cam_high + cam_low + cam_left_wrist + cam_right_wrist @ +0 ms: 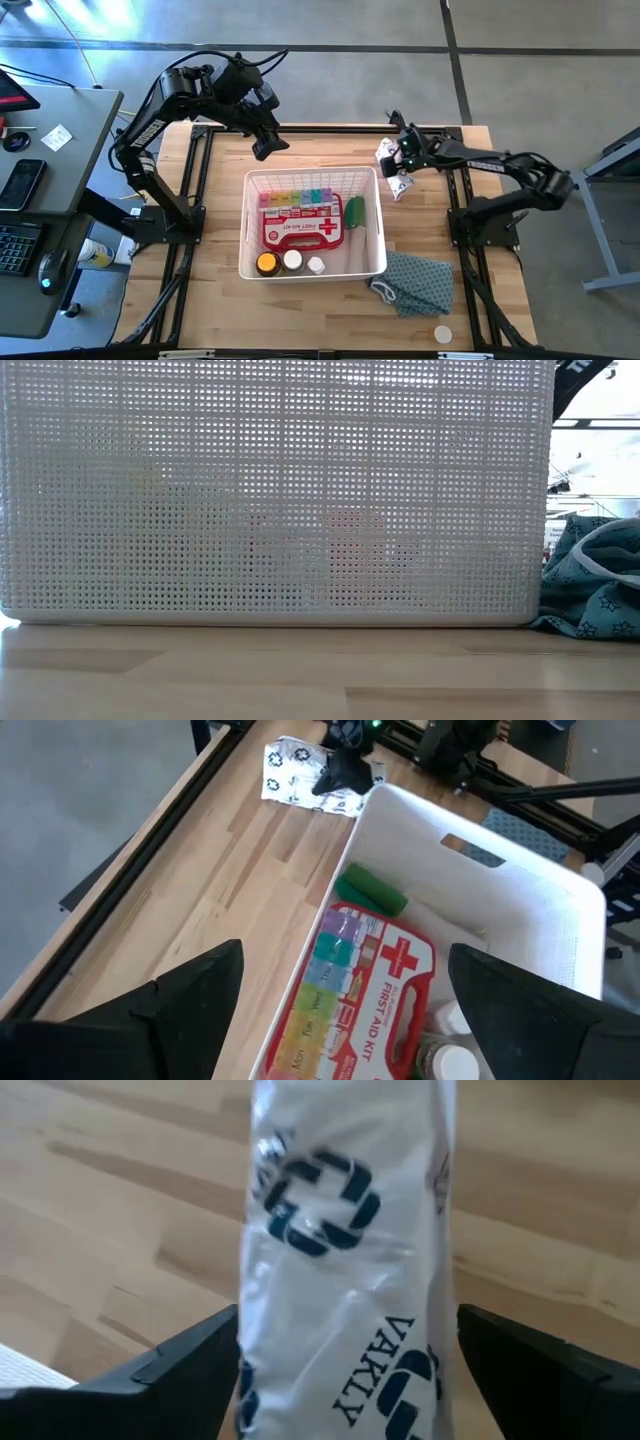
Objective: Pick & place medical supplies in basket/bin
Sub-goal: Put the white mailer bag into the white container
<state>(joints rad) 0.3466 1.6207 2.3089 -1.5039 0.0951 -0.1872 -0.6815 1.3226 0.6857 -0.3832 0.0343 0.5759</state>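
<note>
High view: basket (243, 226) w/ 1 red case (300, 234), 1 green roll (354, 211), 3 bottles (291, 263).

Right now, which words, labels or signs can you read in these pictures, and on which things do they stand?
"FIRST AID KIT", beside a red cross: red first-aid case in the white basket.
"VAKLY", with a dark blue ring emblem: white plastic packet between the right gripper's open fingers.
Day labels on the rainbow pill organiser: too blurred to read.

We read "FIRST AID KIT" beside a red cross on the red case (385, 990), "Mon" and "Wed" on the rainbow pill organiser (315, 1000), and "VAKLY" in dark letters on the white plastic packet (345, 1260).
</note>
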